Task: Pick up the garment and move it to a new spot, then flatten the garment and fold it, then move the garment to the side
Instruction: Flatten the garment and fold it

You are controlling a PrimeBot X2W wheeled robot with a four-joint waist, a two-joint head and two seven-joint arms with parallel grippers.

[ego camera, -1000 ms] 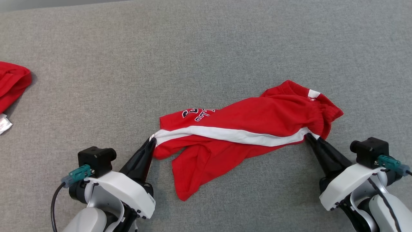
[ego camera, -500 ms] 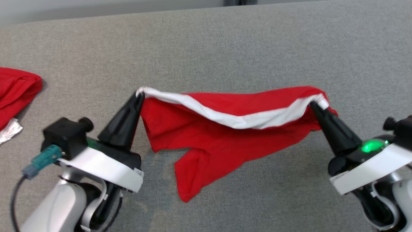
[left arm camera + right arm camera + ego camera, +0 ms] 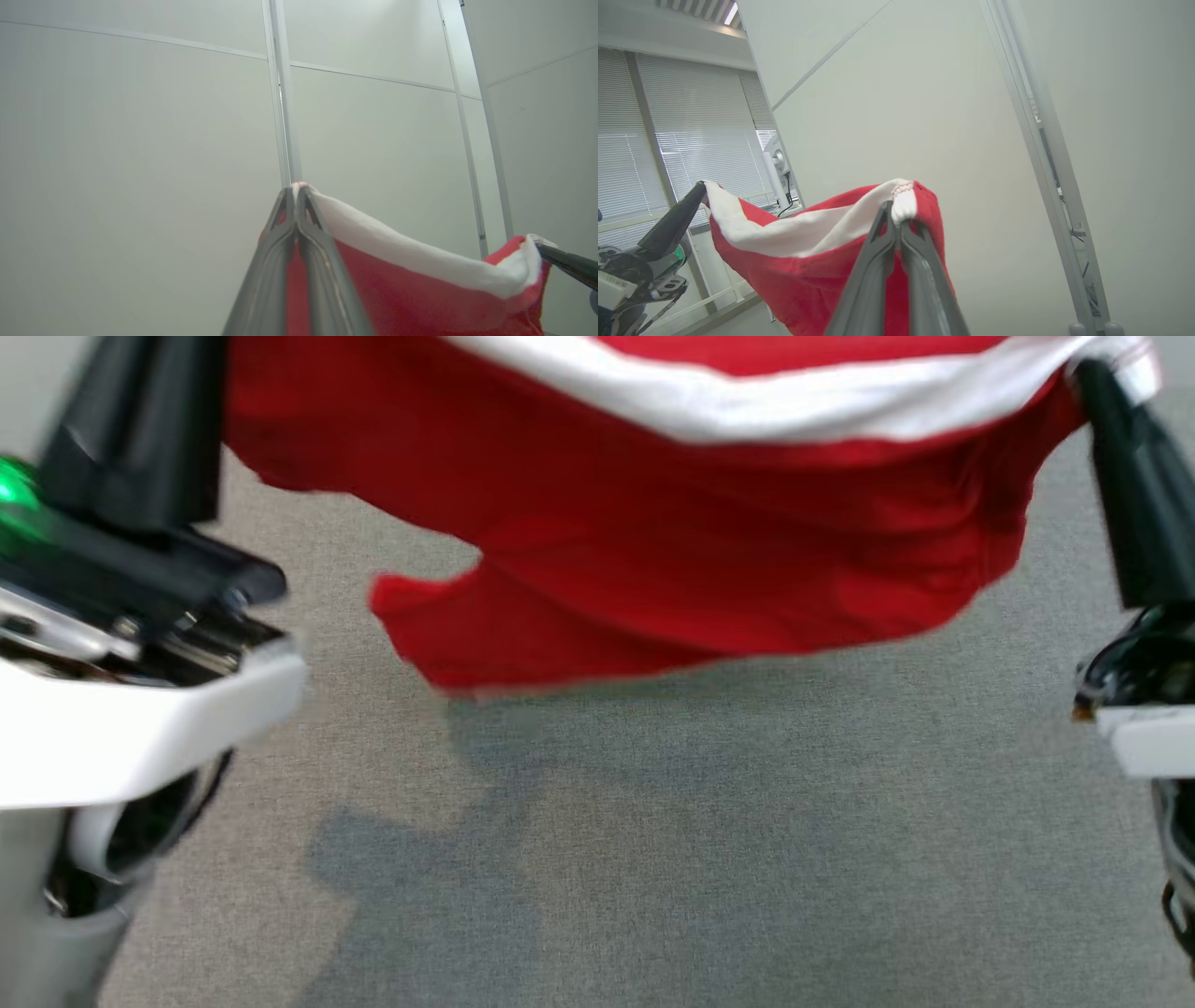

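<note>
Treat the garment (image 3: 672, 532) as light, limp cloth; it hangs above the grey surface (image 3: 747, 849), slung between both grippers; left gripper (image 3: 297, 192) and right gripper (image 3: 896, 218) each pinch an end of its white band (image 3: 794, 422); grip there.

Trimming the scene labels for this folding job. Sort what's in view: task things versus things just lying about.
Belongs to the job:
garment, red with a white stripe, held up in the air
left end effector, shut on one end
right end effector, shut on the other end
grey surface below

Just around:
window blinds
pale wall panels
white device by the window
</note>
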